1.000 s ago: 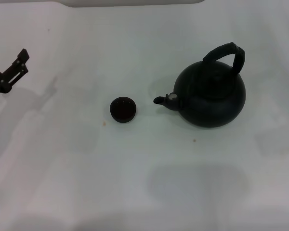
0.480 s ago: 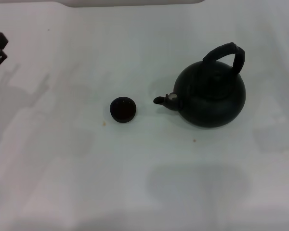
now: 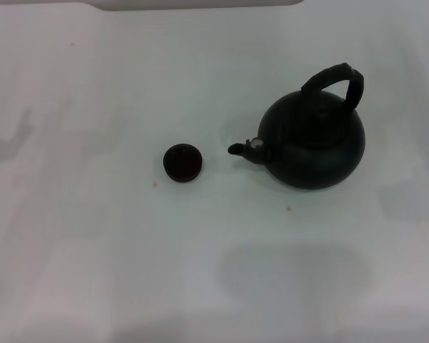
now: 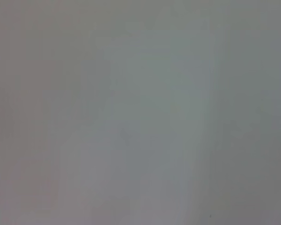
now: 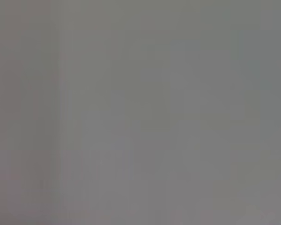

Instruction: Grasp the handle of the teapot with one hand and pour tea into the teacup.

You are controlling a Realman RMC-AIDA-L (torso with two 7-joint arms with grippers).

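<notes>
Two things are sitting upright on the worktop (image 3: 93, 271), teapot (image 3: 314, 139) with spout facing the nearby teacup (image 3: 182, 162), fitting before or after pouring; neither arm's jaws are showing.

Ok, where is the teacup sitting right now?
In the head view, the teacup stands on the white table left of centre, just off the teapot spout, not touching it.

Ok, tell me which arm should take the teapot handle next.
Right, probably. The teapot sits on the robot's right side, its handle arching over the top, and its spout already points left at the teacup. Neither gripper is in view.
</notes>
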